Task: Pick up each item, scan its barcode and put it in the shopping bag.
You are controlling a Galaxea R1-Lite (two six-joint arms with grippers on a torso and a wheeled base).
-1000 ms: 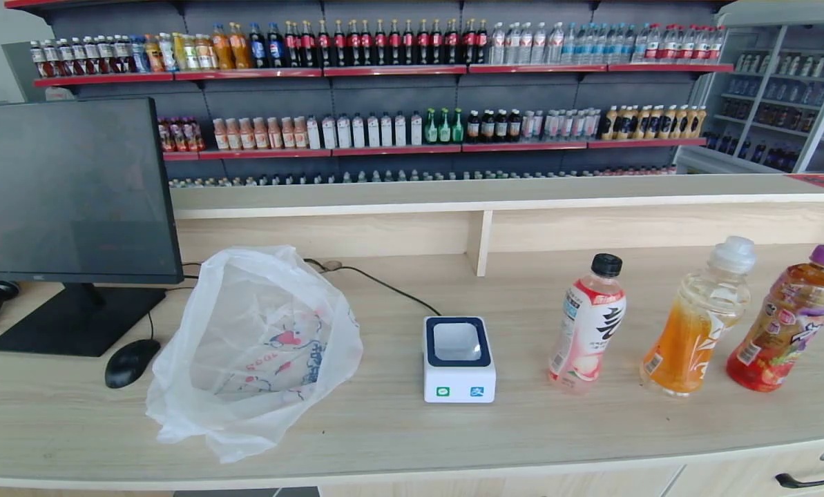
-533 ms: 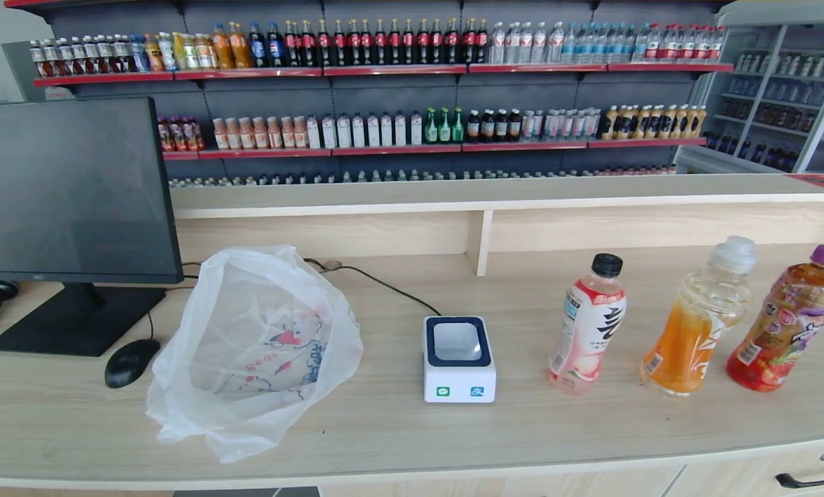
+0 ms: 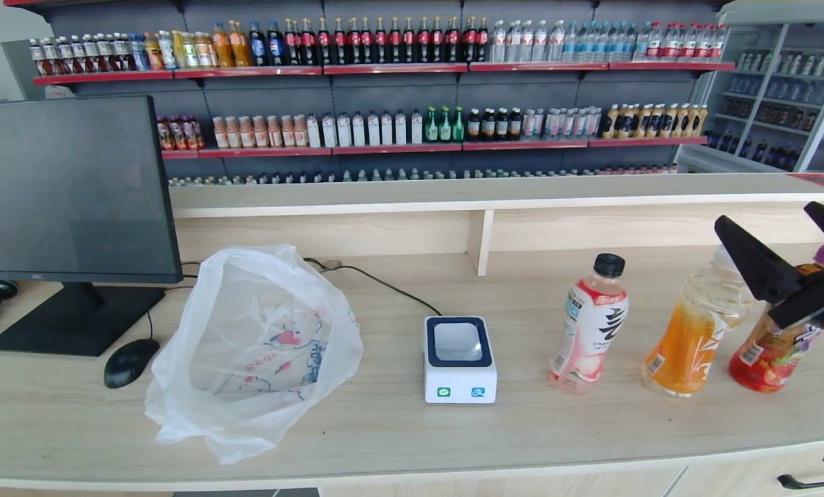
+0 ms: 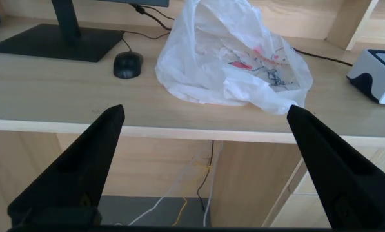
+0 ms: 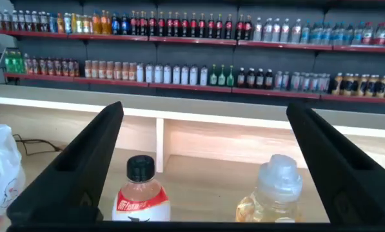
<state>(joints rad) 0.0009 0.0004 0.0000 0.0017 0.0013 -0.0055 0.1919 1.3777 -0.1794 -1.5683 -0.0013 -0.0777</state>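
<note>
Three bottles stand in a row on the wooden counter (image 3: 398, 428): a pink drink with a black cap (image 3: 589, 324), an orange juice with a clear cap (image 3: 695, 331) and a red drink with a purple cap (image 3: 771, 348). My right gripper (image 3: 764, 215) hangs open above the orange and red bottles, partly hiding their tops. Its wrist view looks level across the counter, with the tops of the pink bottle (image 5: 140, 193) and the orange bottle (image 5: 276, 193) between its fingers (image 5: 102, 148). The white scanner (image 3: 458, 359) sits mid-counter. The clear shopping bag (image 3: 260, 345) lies left of it. My left gripper (image 4: 204, 113) is open, low before the counter's front edge, facing the bag (image 4: 234, 58).
A monitor (image 3: 66, 186) on its stand and a black mouse (image 3: 130, 362) occupy the counter's left end. A cable (image 3: 384, 286) runs from the scanner to the back. A raised ledge (image 3: 494, 190) with a divider borders the rear. A drawer handle (image 3: 812, 478) sits below right.
My right gripper has come into the head view from the right, open, above the orange and red bottles. Bottles, scanner and bag have not moved.
</note>
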